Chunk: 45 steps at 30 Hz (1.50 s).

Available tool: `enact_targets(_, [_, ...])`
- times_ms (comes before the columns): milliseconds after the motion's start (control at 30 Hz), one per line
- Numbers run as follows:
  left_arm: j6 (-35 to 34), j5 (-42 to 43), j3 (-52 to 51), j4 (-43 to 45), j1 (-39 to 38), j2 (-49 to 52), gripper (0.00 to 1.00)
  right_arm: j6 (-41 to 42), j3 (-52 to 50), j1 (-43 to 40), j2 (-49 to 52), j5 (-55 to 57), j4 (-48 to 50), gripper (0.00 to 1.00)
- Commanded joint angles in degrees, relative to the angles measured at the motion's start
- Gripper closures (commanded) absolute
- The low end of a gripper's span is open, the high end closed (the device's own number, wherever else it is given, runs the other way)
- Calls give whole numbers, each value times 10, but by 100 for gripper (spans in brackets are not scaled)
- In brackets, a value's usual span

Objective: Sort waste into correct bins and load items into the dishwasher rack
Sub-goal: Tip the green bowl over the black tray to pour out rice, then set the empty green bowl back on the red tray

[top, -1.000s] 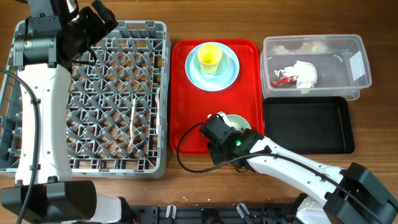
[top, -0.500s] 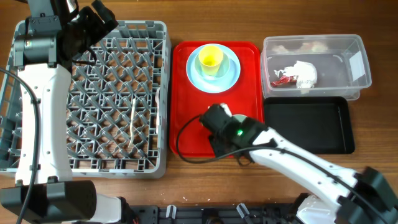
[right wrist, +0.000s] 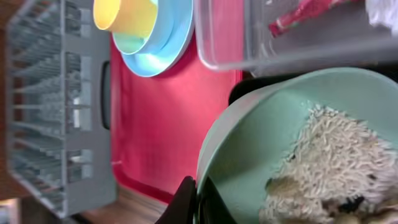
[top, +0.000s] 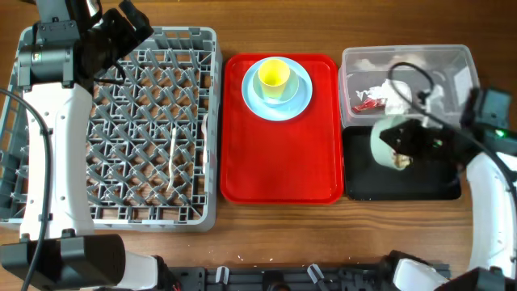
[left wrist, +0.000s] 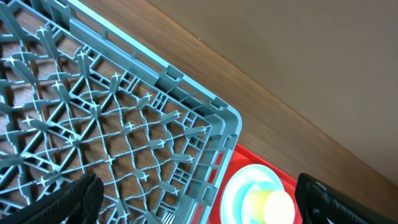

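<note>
A mint-green bowl (top: 386, 142) heaped with whitish rice scraps (right wrist: 336, 165) hangs tilted above the black tray (top: 404, 184), its rim pinched between the clenched fingers of the right gripper (right wrist: 198, 200). Just behind the tray, the clear tub (top: 452, 97) contains a red wrapper (top: 367, 103) and a white napkin (top: 398, 95). On the red tray (top: 279, 158) alongside, a yellow cup (top: 273, 74) sits on a blue plate (top: 297, 95). At far left, a white utensil (top: 172, 153) lies in the dishwasher rack (top: 121, 186), where the left gripper (left wrist: 196, 190) hovers over the far corner, fingers spread wide and empty.
</note>
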Motion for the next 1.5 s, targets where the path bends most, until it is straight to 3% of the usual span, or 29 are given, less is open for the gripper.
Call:
enact_targets(0, [3,-1,-1,1,3,-1,0,-75,-72,-86,26,-204,41,96])
enact_targets(133, [3,-1,-1,1,3,-1,0,-133,-134,-165,66,-363,52,96])
enact_targets(333, [3,-1,-1,2,3,-1,0,-130,-154,-281,75,-483,51,96])
enact_targets(467, [3,-1,-1,1,3,-1,0,-110,-181,-292,75,-511,52,96])
enact_targets(567, [3,-1,-1,2,3,-1,0,31,-182,-292,75,-512,130,96])
enact_targets(633, [3,-2,-1,1,3,-1,0,14,-182,-292,74,-512,90,96])
enact_targets(700, [3,-2,-1,1,3,-1,0,71,-182,-292,74,-512,127,96])
enact_targets(900, [3,-1,-1,1,3,-1,0,33,-182,-290,66,-511,52,96])
enact_targets(1100, [3,-2,-1,1,3,-1,0,52,-159,-287,55,-418,45,96])
enact_targets(1200, [3,-2,-1,2,3,-1,0,75,-71,-255,7,-269,3,96])
enact_targets(1333, [3,-2,-1,1,3,-1,0,160,92,-108,-62,37,-57,96])
enact_targets(1467, [3,-2,-1,1,3,-1,0,216,139,174,-83,183,-62,96])
